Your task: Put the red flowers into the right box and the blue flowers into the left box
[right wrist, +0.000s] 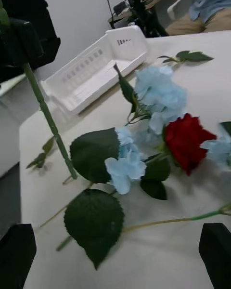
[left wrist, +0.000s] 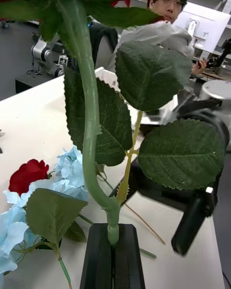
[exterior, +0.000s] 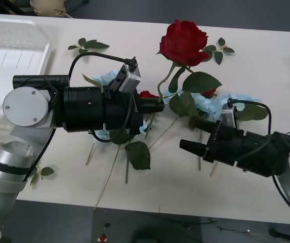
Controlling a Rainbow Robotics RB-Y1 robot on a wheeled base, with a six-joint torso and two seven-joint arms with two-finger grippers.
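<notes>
The left box (exterior: 13,55), a large white slotted basket, stands at the far left corner of the bench (exterior: 266,55), well apart from the flower pile; I judge that it stays there so the blue heads have a clear place to go. The right box I cannot make out with certainty.

The blue flowers (exterior: 210,104) lie flat in the middle of the bench, their pale heads mixed with big leaves, and their stems reach toward the robot. In the right wrist view they press against a red rose (right wrist: 186,142) that lies among them, so the two colours must be separated one stem at a time.

The left gripper (exterior: 157,105) is over the pile, and its black fingers (left wrist: 98,257) are clamped together on the green stem of one lifted rose (exterior: 183,41). The hold is partway up the stem, so the bloom stands upright above the gripper and its leaves hang free of the other flowers. This rose belongs to the right side, so I think the arm must carry it across.

The right gripper (exterior: 188,143) hovers near the right part of the pile, with fingers (right wrist: 215,253) apart and nothing between them, perhaps ready to take a stem.

A loose leaf sprig (exterior: 88,45) rests near the far edge.
</notes>
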